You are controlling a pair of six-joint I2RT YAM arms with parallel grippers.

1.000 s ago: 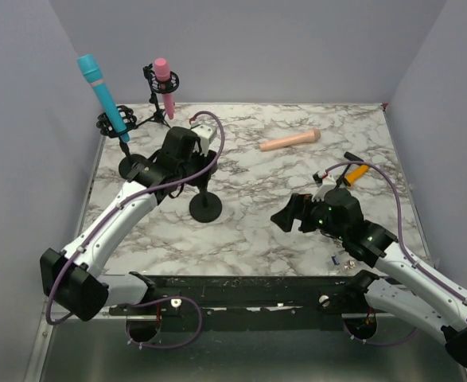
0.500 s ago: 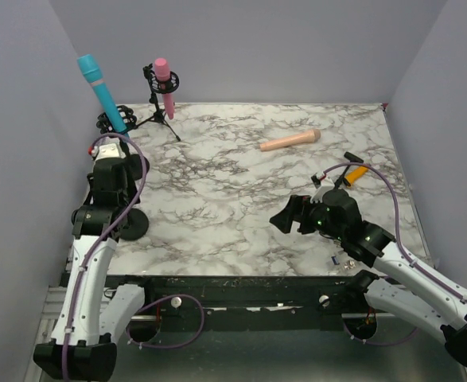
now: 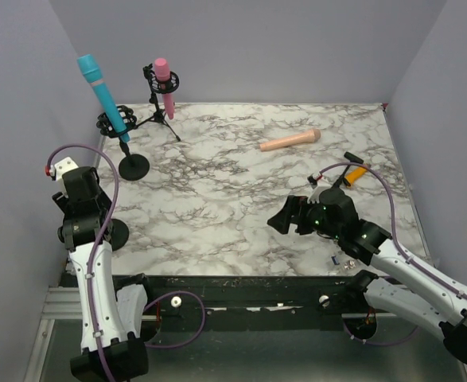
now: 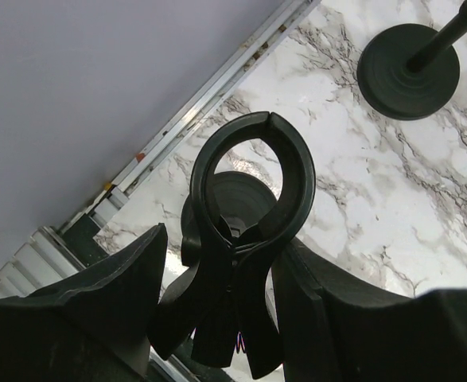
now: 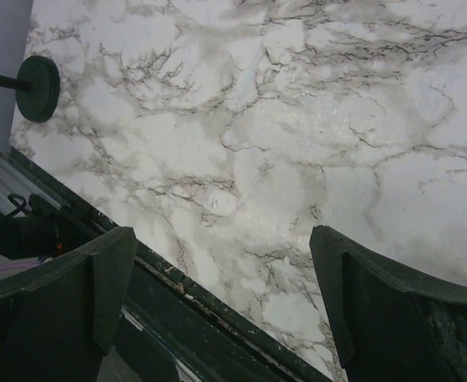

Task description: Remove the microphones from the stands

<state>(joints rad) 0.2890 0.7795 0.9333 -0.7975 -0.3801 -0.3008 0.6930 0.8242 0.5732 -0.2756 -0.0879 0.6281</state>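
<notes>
1. The left gripper [image 4: 225, 270] is seen closed on the empty clip [image 4: 231, 239] of a spare stand. Its base [image 3: 112, 233] sits nearer the arms than the disc [image 3: 134, 166] (the round foot under the blue mic) and slightly left of it. Whether that base is fully down on the table [image 3: 241, 199] cannot be told.
2. The blue mic [image 3: 102, 94] is clamped at a tilt above and behind the disc, head up and to the left. A pink mic [image 3: 164, 83] is held in a tripod [image 3: 157, 115] behind and just right of the disc. A peach mic [image 3: 289, 141] lies loose well to the disc's right.
3. The right gripper [image 3: 285, 216] is spread wide with nothing between its fingers, well right of the disc and nearer the arms.
4. The step in hand is judged to be parking the empty stand. The base should be seated flat before the fingers are opened, and the gripper drawn straight off so the clip is not dragged over.
5. If the blue mic is taken next, its body should be gripped above its holder and pulled along its own axis. The disc is best steadied, since a light stand may be tipped.
</notes>
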